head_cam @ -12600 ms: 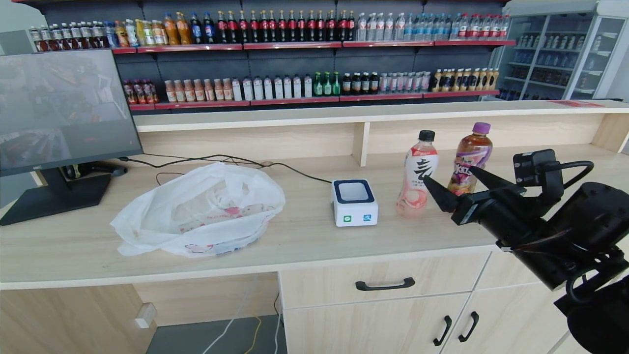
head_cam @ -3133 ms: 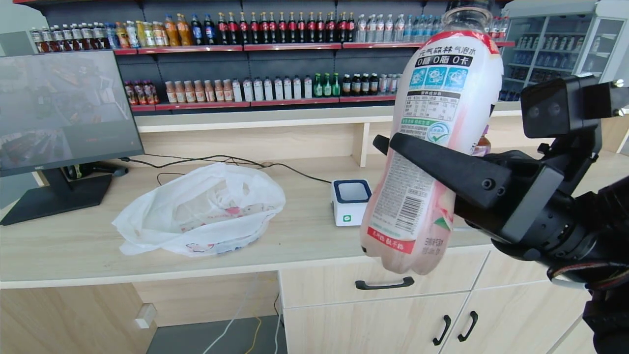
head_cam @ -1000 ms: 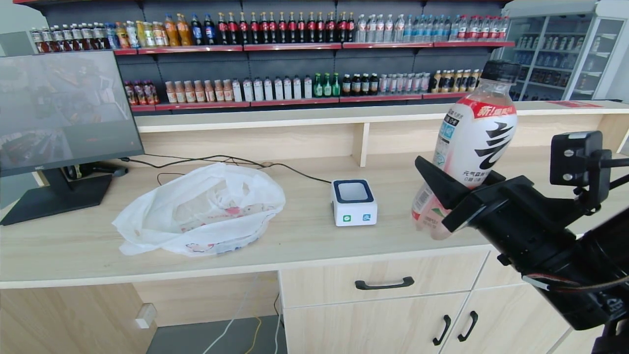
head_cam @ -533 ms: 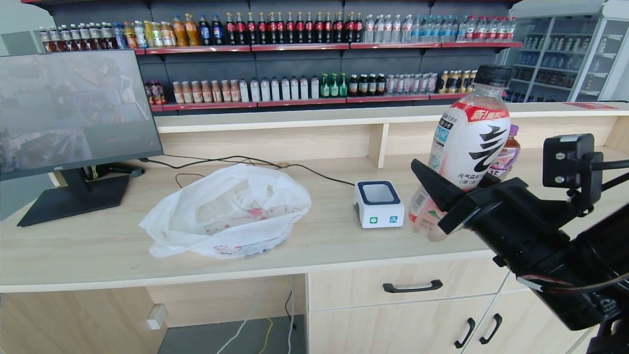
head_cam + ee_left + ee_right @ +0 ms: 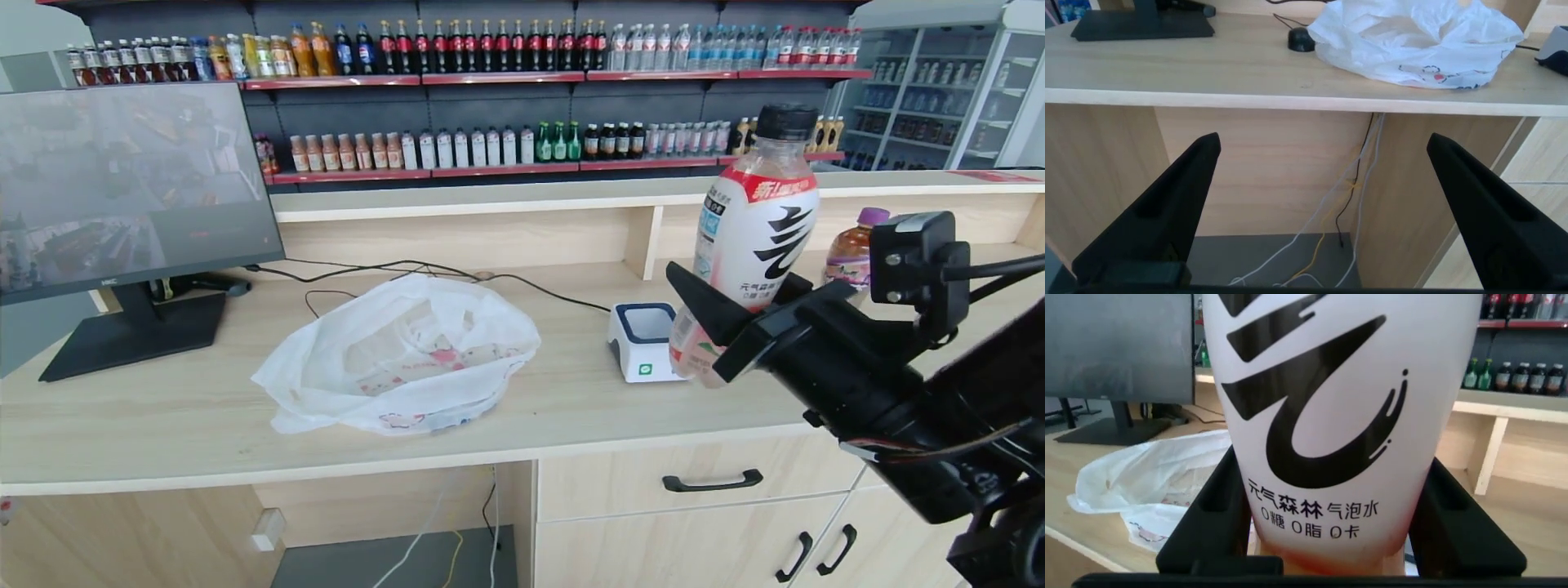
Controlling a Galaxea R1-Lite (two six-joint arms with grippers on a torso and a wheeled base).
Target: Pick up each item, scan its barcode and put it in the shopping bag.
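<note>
My right gripper [image 5: 731, 282] is shut on a pink-and-white drink bottle [image 5: 755, 237] with a black cap. It holds the bottle upright above the counter, just right of the small white scanner [image 5: 641, 343]. Up close, the bottle [image 5: 1331, 416] sits between the black fingers [image 5: 1208, 514]. The white shopping bag [image 5: 408, 355] lies open on the counter left of the scanner. A purple-capped bottle [image 5: 853, 249] stands at the back right. My left gripper [image 5: 1323, 212] is open with nothing in it, below counter height and facing the counter front.
A monitor [image 5: 122, 188] on a black stand occupies the counter's left end, with cables [image 5: 392, 269] running behind the bag. A small black object [image 5: 1301, 39] lies beside the bag [image 5: 1421, 41]. Drawers with black handles [image 5: 710, 482] sit under the counter. Shelves of bottles line the back wall.
The head view has turned, so the whole scene sits further right in the picture. The held bottle now stands closer to the scanner and overlaps its right edge.
</note>
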